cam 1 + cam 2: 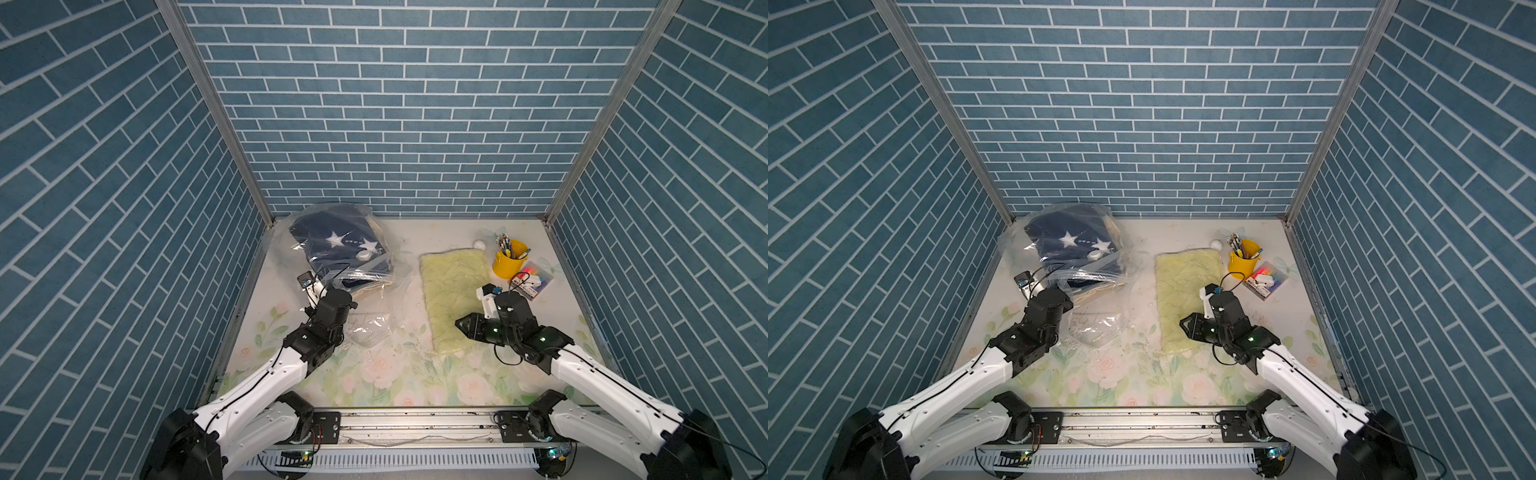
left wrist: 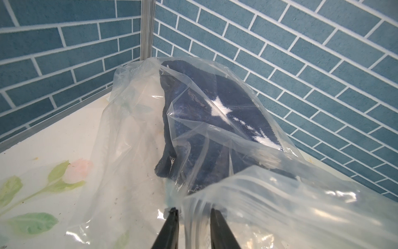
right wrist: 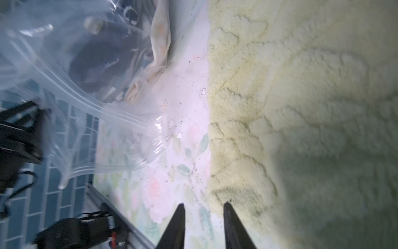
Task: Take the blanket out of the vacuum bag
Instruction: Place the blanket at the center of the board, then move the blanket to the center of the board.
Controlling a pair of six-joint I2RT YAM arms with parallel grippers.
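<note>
My left hand point(image 2: 193, 215) is partly open at the zip edge of the vacuum bag point(image 1: 386, 270), left of centre in both top views, with the navy blanket point(image 1: 328, 245) deep inside. The film looks thin and slick, the blanket soft and bulky. My right hand point(image 3: 203, 204), slightly apart and empty, should pinch a thick blanket fold through the mouth.
</note>
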